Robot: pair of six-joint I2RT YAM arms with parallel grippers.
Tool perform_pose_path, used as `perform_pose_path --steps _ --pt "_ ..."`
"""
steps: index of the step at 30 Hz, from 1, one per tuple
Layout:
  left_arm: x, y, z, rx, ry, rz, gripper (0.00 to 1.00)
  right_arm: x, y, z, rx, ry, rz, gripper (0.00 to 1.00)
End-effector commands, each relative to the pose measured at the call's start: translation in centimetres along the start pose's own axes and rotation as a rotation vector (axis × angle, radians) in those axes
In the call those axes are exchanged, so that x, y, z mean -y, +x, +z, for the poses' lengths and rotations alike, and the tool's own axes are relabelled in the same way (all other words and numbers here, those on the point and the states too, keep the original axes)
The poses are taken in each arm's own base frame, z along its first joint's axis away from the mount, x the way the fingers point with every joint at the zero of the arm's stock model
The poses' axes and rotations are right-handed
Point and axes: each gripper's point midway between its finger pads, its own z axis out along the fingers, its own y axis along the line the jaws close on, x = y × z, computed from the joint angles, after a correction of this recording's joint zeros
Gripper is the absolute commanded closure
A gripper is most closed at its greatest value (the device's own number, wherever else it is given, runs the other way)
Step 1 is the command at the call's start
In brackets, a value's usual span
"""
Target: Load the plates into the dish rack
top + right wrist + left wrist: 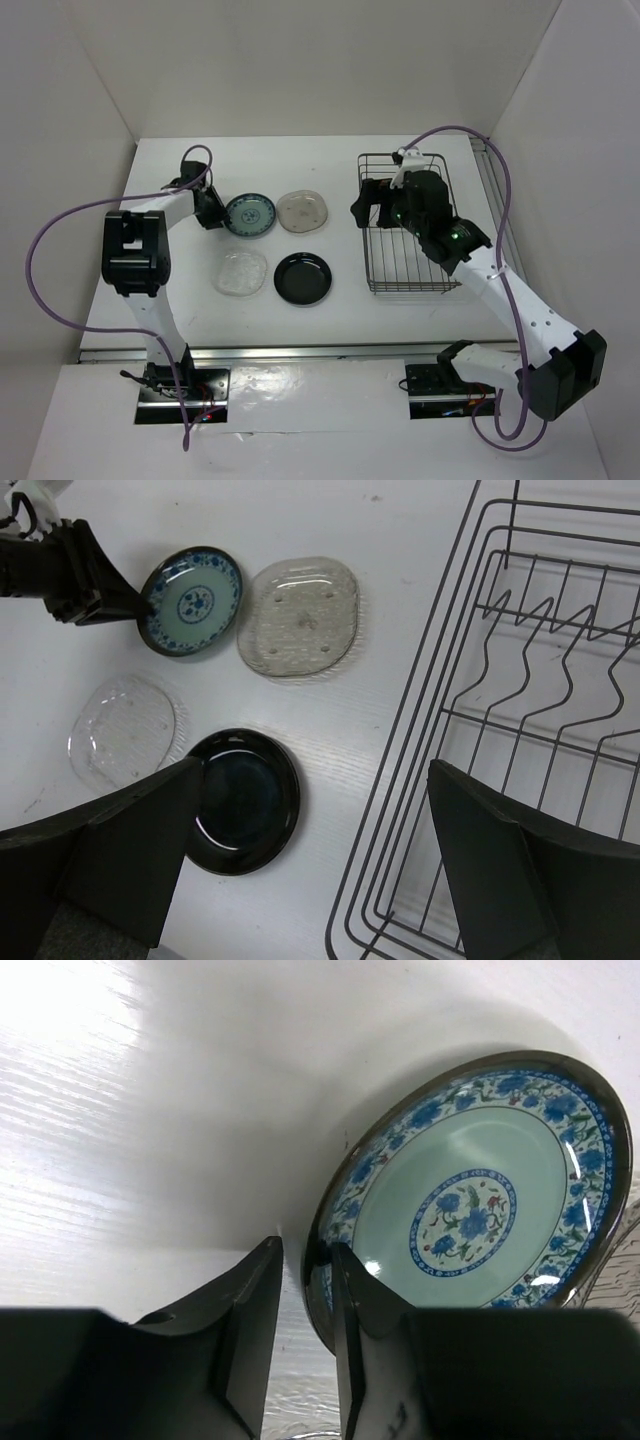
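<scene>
A: Trouble on the left first. How did that claw stand?
B: The left claw (306, 1250) was narrow, astride the left rim of the teal-patterned plate (470, 1210). Whether it truly gripped, I could not tell. A shallow bite on that glossy edge might let the plate slip back onto the bench (330, 160).
A: And the others?
B: The clear glass plate (241, 272), beige plate (303, 210) and black plate (303, 277) lay flat nearby, none loaded.
A: The right side?
B: The right claw (315, 780) hung wide, holding nothing, above the left edge of the wire dish rack (520, 630). It possibly blocked the drop-off.
</scene>
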Motion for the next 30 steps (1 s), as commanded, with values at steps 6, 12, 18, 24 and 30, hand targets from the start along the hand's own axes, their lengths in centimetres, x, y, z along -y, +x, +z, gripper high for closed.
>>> perform_pose_path --steps 6,12,18,24,30 --pt "-0.4 0.0 0.6 -0.021 -0.05 -0.007 1.0 -0.8 -2.8 -2.2 0.131 -0.03 0.014 0.0" --pt "0.1 -1.2 -0.7 0.01 -0.043 0.004 1.0 -0.9 -2.2 -1.8 0.11 -0.036 0.012 0.0" --pt "0.3 -6.0 -8.3 0.262 -0.082 -0.017 1.0 -2.1 -2.0 -1.3 0.117 -0.112 0.009 0.0" --pt "4.0 -9.3 -14.9 0.389 0.131 0.08 1.0 -2.8 -1.7 -0.7 0.104 -0.158 0.018 0.0" --pt "10.4 -5.5 -21.4 0.368 0.521 0.278 1.0 -7.0 -2.7 -1.2 0.162 -0.457 -0.092 0.0"
